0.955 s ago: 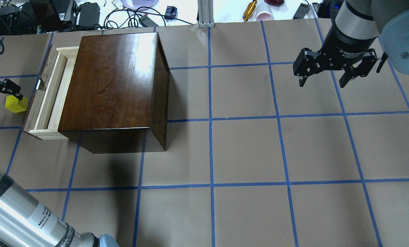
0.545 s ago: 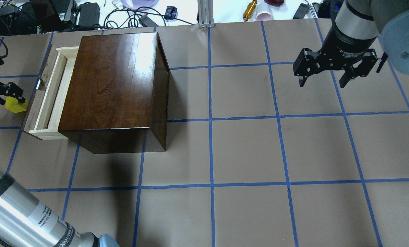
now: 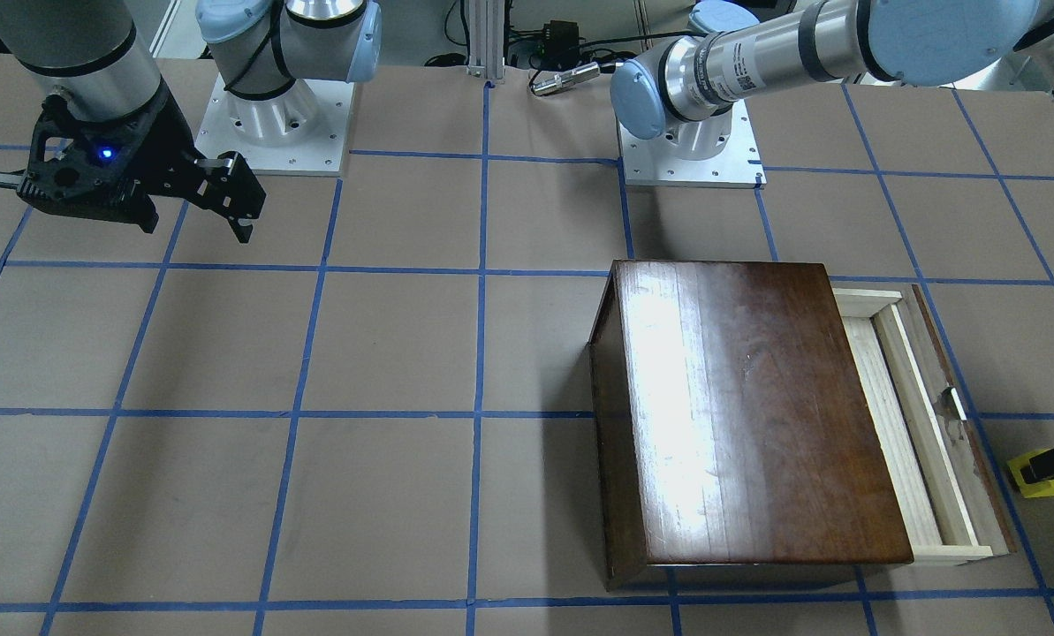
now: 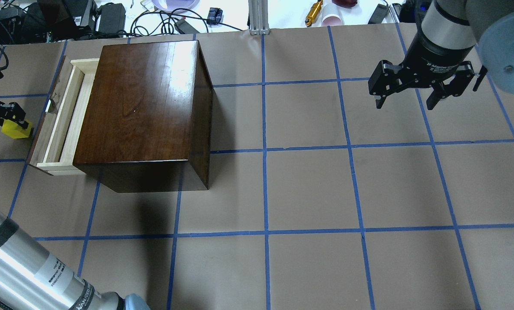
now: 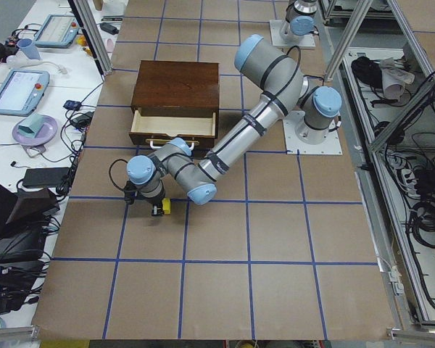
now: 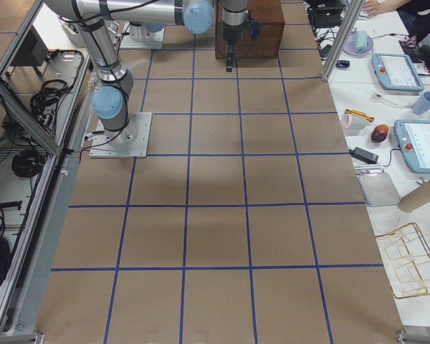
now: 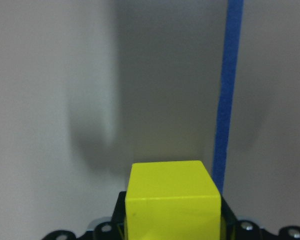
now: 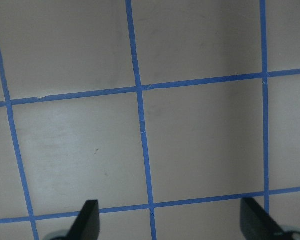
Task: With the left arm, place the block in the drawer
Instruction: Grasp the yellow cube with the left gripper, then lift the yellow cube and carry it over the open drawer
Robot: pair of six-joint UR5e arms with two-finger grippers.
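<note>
The yellow block (image 4: 15,129) is just left of the open drawer (image 4: 60,116) of the dark-brown wooden box (image 4: 140,107). My left gripper (image 4: 12,124) is shut on the block at the overhead view's left edge. The left wrist view shows the block (image 7: 172,200) between the black fingers, low over the paper. I cannot tell if it still touches the table. The front-facing view shows the block (image 3: 1041,475) right of the drawer's knob (image 3: 952,408). My right gripper (image 4: 405,103) is open and empty, far off on the right, with only bare paper below it in the right wrist view (image 8: 170,225).
The drawer's dark front panel (image 4: 45,116) stands between the block and the tray. My left arm's forearm (image 4: 24,267) crosses the near left corner. Cables and gear (image 4: 110,15) lie beyond the far edge. Blue tape lines (image 4: 264,150) grid the brown paper.
My left gripper has come down around the yellow block and shut on it. The block has shifted slightly to the left and up in the overhead view. The right arm has not moved.
</note>
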